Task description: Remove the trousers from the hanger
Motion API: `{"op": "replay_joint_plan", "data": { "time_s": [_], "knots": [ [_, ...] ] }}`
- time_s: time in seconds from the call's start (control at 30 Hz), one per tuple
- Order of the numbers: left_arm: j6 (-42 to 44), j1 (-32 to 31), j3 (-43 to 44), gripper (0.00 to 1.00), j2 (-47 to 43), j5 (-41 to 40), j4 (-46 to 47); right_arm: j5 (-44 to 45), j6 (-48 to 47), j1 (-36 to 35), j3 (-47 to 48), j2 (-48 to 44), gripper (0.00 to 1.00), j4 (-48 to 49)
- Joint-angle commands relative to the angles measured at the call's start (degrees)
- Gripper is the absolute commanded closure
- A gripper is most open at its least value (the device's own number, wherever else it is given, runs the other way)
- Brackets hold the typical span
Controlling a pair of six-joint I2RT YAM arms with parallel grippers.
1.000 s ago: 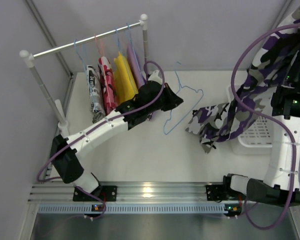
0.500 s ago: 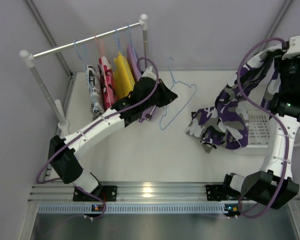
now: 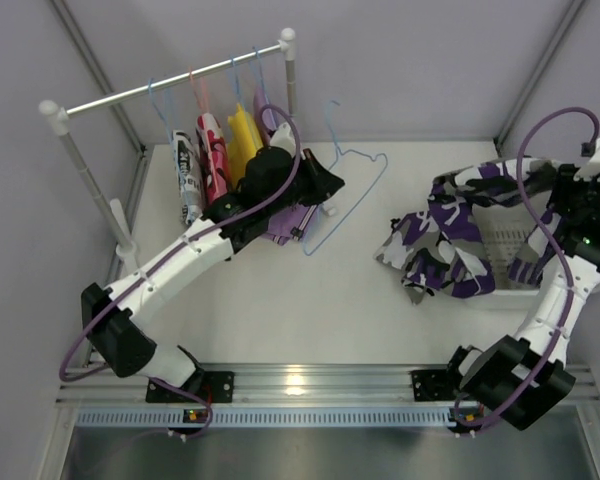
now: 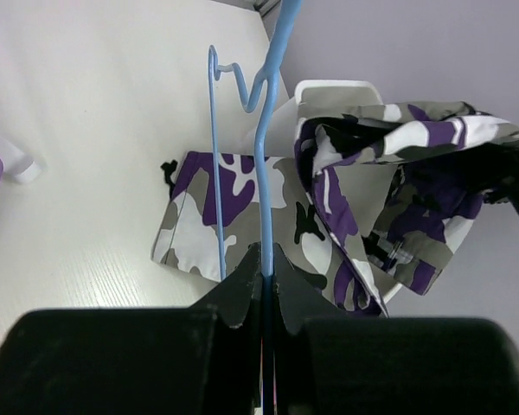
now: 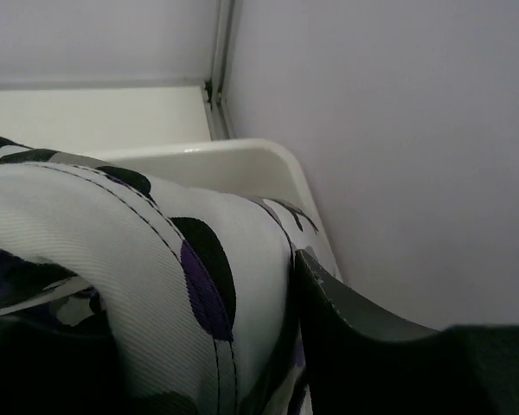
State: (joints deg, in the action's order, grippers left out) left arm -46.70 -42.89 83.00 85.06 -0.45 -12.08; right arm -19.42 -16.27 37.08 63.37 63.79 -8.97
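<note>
The camouflage trousers (image 3: 460, 235) lie off the hanger, draped from the white basket (image 3: 505, 255) onto the table at the right; they also show in the left wrist view (image 4: 355, 199) and fill the right wrist view (image 5: 112, 259). My right gripper (image 3: 580, 205) is shut on the trousers' upper end over the basket. The light-blue hanger (image 3: 345, 195) is bare and held above the table by my left gripper (image 3: 315, 185), which is shut on its wire (image 4: 264, 173).
A clothes rail (image 3: 170, 85) stands at the back left with several hung garments: a lettered one (image 3: 187, 175), a red-pink spotted one (image 3: 214, 150), a yellow one (image 3: 242, 140). The enclosure wall (image 5: 398, 130) is close on the right of the basket rim (image 5: 242, 160).
My right gripper has come down from high up, lowering the trousers onto the basket. My left gripper has carried the bare hanger left and back, toward the rail.
</note>
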Motion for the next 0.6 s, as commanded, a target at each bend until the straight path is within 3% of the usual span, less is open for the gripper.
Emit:
{"op": "replay_joint_plan", "data": {
  "time_s": [0.0, 0.03, 0.07, 0.13, 0.17, 0.2, 0.4, 0.5, 0.53, 0.57],
  "knots": [
    [5.73, -0.08, 2.52, 1.00, -4.10, 2.03, 2.41, -10.34, -2.07, 3.95, 0.79, -2.70, 0.67, -5.85],
    [6.35, -0.08, 2.52, 1.00, -4.28, 2.12, 2.49, -11.85, -2.88, 3.96, 0.79, -3.05, 0.58, -7.45],
    [6.79, -0.08, 2.52, 1.00, -4.46, 2.03, 2.41, -13.26, -3.84, 5.10, 0.61, -3.75, 0.38, -8.94],
    [8.02, -0.08, 2.34, 1.00, -5.25, 1.86, 2.32, -16.25, -6.65, 5.89, 0.70, -4.46, 0.20, -13.17],
    [8.37, -0.08, 2.25, 1.00, -5.51, 2.03, 2.41, -16.96, -7.28, 6.16, 0.79, -5.51, 0.06, -14.05],
    [8.90, -0.08, 2.17, 1.00, -5.69, 2.03, 2.41, -17.92, -7.89, 6.42, 0.87, -5.95, 0.01, -15.45],
    [10.39, -0.08, 0.50, 1.00, -8.41, -1.46, 2.32, -26.18, -13.25, 6.95, 4.99, -7.98, 0.01, -22.39],
    [11.19, 0.00, -0.03, 1.00, -9.38, -3.06, 1.79, -33.82, -19.92, 6.95, 9.04, -9.20, 0.01, -31.08],
    [11.19, 0.00, -0.03, 1.00, -9.99, -4.11, 1.62, -38.89, -28.20, 6.87, 11.22, -9.73, 0.01, -34.85],
    [11.28, 0.18, 0.05, 1.00, -10.35, -4.56, 1.27, -41.38, -34.81, 6.78, 12.11, -11.04, 0.01, -45.67]
  ]
}}
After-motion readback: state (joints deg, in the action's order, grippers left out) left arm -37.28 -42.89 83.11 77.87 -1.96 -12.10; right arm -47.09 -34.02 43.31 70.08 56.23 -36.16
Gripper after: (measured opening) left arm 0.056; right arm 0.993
